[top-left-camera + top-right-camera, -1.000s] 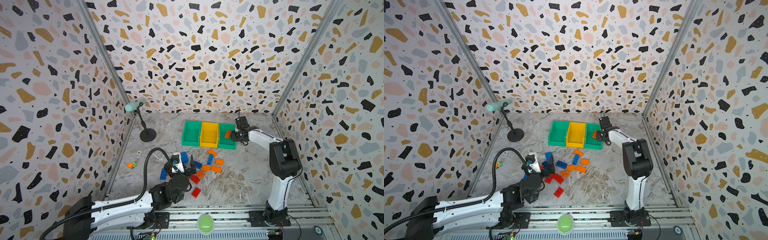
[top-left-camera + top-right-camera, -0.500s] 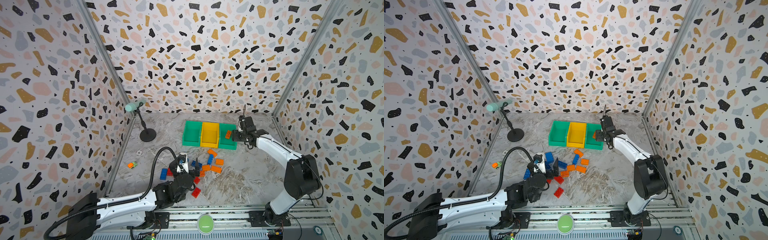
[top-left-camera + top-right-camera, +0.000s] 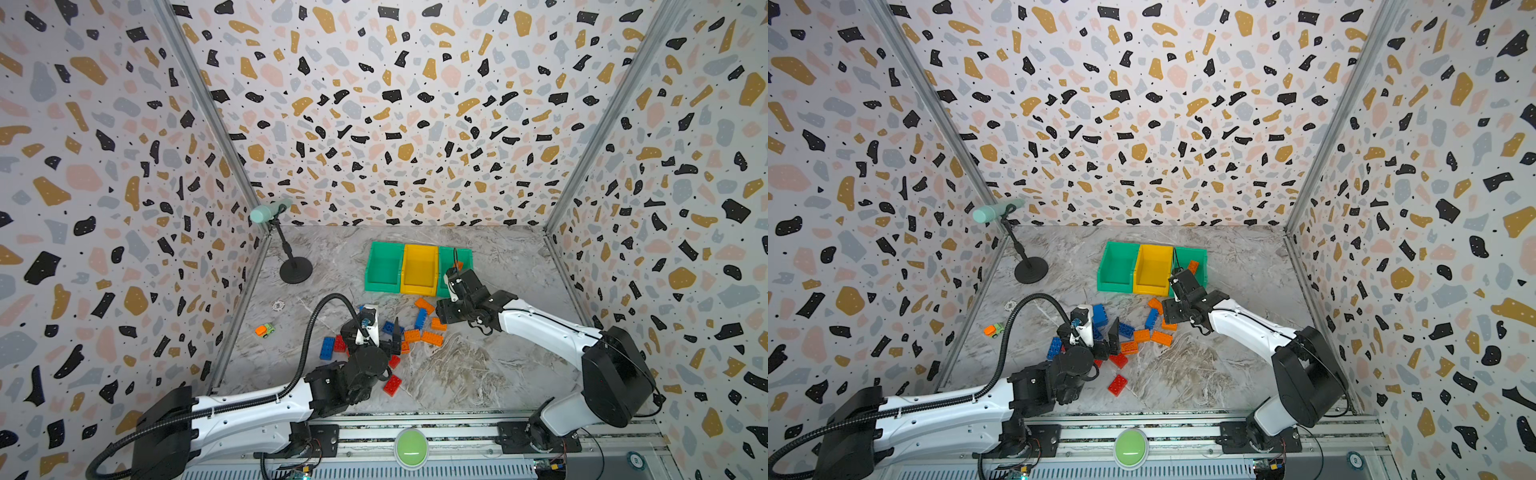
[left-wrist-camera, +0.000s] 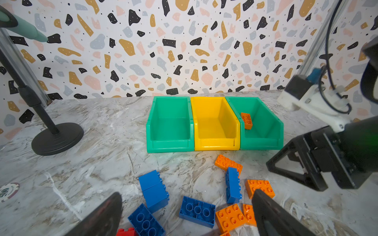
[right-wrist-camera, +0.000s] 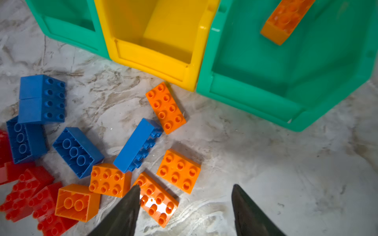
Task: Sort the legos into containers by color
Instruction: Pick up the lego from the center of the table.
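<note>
Three containers stand in a row at the back: a green bin (image 3: 384,266), a yellow bin (image 3: 419,270) and a second green bin (image 3: 465,255). One orange lego (image 4: 246,120) leans inside that second green bin. The other legos, blue (image 4: 197,211), orange (image 5: 178,170) and red (image 3: 392,384), lie scattered in front of the bins. My left gripper (image 4: 187,194) is open over the blue legos, holding nothing. My right gripper (image 5: 185,187) is open and empty above the orange legos, just in front of the bins.
A black microphone stand (image 3: 295,270) stands at the back left. A small orange-and-green toy car (image 3: 264,330) and a poker chip (image 3: 277,306) lie near the left wall. A green button (image 3: 410,442) sits on the front rail.
My right gripper opened and drew back toward the pile. My left gripper stayed over the blue legos.
</note>
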`<state>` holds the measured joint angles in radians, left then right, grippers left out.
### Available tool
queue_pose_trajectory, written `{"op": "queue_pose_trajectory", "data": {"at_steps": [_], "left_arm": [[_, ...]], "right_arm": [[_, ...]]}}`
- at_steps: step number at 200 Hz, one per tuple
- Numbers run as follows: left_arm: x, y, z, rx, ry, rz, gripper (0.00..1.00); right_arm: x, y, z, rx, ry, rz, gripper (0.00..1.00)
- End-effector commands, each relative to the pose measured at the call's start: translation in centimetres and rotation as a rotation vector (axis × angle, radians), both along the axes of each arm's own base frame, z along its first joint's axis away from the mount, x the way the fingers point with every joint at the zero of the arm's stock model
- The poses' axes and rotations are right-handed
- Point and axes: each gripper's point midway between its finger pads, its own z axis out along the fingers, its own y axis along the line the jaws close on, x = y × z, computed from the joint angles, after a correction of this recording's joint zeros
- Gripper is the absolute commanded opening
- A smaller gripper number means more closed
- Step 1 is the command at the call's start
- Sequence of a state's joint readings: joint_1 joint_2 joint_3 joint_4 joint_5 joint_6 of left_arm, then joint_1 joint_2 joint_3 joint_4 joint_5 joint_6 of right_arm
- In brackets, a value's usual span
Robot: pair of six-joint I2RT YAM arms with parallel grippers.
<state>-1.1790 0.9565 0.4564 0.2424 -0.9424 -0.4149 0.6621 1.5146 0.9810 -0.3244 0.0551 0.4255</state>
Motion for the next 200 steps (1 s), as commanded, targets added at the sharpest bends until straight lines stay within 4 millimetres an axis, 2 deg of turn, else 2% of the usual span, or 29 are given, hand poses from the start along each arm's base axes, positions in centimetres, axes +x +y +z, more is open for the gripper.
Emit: {"op": "queue_pose_trajectory", "data": {"at_steps": [1,33,80,200], "left_arm": [[-0.2,0.9,0.0,-0.024,0.004,0.01,1.0],[-0.6,1.9,-0.2,-0.042,0.009,0.02,1.0],[-0.9,2.7,-0.6,-0.072,0.008,0.027,1.0],[-1.2,3.4,-1.2,-0.077,0.009,0.027,1.0]], "right_arm": [[-0.7,1.3,-1.3,0.02,0.036,-0.001,0.74],[-0.9,2.0,-3.4,-0.004,0.073,-0.016,0.81],[-0.3,1.0,-5.8,-0.06,0.1,-0.118,0.82],[0.0,0.7,-8.4,-0.095,0.137,-0.165,0.75]]}}
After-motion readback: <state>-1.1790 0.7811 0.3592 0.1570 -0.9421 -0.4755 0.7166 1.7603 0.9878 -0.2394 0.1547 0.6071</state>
